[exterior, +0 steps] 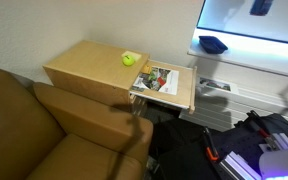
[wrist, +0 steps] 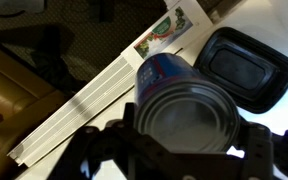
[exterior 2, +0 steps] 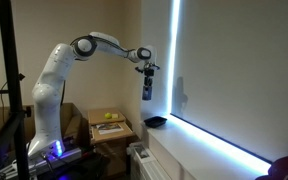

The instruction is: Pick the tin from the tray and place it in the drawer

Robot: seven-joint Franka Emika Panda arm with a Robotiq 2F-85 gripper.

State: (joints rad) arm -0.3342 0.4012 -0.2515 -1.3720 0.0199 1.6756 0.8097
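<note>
Since the tin (exterior 2: pixel 147 92) is off the tray (exterior 2: pixel 155 122) and up in the air, what matters now is which way the drawer (exterior: pixel 185 88) lies from that tray. Starting at the left in an exterior view, the yellow-green ball (exterior: pixel 129 59) sits on top of the cabinet (exterior: pixel 84 66), well left of the tray. Next comes the open drawer, pulled out toward the tray but left of it and lower.

Further right, the gripper (exterior 2: pixel 147 87) hangs high above the tray, a touch to its left, with the jaws pinched on the tin from either side. The tin hangs straight down from the claw with its long axis upright, touching nothing else.

From the wrist view the tin fills the middle, with the tray just right of it below. A colourful print on the white radiator shows left of the tray.

From where I stand, the carry has to go sideways, away from the tray toward the drawer, and only then down. The can should stay upright so it clears the drawer's front edge.
</note>
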